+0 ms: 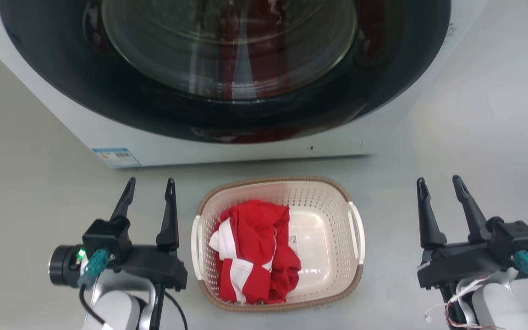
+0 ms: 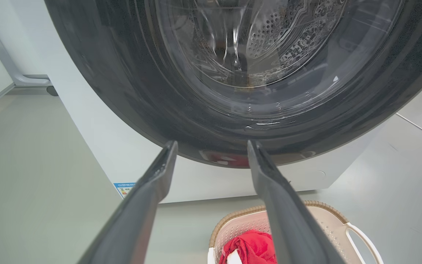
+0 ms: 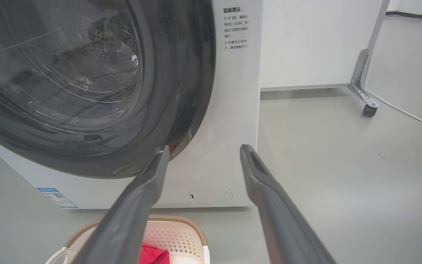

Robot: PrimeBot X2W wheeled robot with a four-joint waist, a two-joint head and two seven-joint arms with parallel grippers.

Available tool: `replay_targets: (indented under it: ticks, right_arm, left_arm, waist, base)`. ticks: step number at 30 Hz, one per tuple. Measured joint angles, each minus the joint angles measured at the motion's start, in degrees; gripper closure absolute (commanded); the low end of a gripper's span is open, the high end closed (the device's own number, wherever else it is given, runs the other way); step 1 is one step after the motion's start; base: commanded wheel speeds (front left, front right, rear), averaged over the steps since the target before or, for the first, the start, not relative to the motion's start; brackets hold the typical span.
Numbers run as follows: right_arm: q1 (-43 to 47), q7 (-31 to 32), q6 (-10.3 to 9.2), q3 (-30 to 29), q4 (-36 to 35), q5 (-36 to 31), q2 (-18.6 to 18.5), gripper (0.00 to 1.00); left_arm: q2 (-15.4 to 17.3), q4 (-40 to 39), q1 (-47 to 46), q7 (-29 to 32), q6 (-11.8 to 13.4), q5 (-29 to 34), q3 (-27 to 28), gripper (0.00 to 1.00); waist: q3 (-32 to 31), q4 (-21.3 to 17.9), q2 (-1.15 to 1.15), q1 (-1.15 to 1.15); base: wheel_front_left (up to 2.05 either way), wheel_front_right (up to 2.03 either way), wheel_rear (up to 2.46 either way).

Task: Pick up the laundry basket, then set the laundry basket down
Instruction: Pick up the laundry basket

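Observation:
The laundry basket (image 1: pixel 323 201) stands on the floor in front of the washer, cream-white and perforated with a brown rim and white side handles. A red and white garment (image 1: pixel 255 252) lies crumpled in its left half. My left gripper (image 1: pixel 150 185) hangs open to the basket's left, clear of it. My right gripper (image 1: pixel 439 183) hangs open to its right, also apart from it. In the left wrist view the basket (image 2: pixel 328 220) shows at the bottom beyond my left gripper (image 2: pixel 213 145). In the right wrist view the basket (image 3: pixel 181 231) sits low, behind my right gripper (image 3: pixel 203 148).
A white front-loading washer (image 1: pixel 245 146) with a dark round glass door (image 1: pixel 227 46) stands close behind the basket. Grey floor spreads on both sides. A white panel on a castor foot (image 3: pixel 368 106) stands at the right, with a thin cable (image 3: pixel 408 115) on the floor.

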Motion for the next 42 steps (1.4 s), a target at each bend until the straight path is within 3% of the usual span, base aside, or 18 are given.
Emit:
replay_targets:
  ticks: [17,31,42]
  right_arm:
    - [-13.46,-0.07,0.9,1.57,11.28,-1.19,0.42,0.0]
    - [-24.4,-0.04,2.19,3.49,21.69,-1.98,1.21,0.0]
    - [-27.89,-0.05,2.89,4.93,29.11,-2.99,1.87,0.0]
  left_arm:
    - [-0.68,12.09,-13.74,2.63,-1.68,0.29,-0.53,0.0]
    - [-1.25,23.14,-24.15,4.66,-5.71,-0.12,-1.4,0.0]
    - [-2.04,31.54,-27.37,5.14,-8.23,-0.21,-2.75,0.0]
  waist:
    - [13.17,0.25,0.0,0.01]
    - [21.02,0.3,0.0,0.0]
    - [25.75,0.39,0.0,-0.01]
  base:
    - [0.0,0.0,0.0]
    - [0.0,0.0,0.0]
    - [0.0,0.0,0.0]
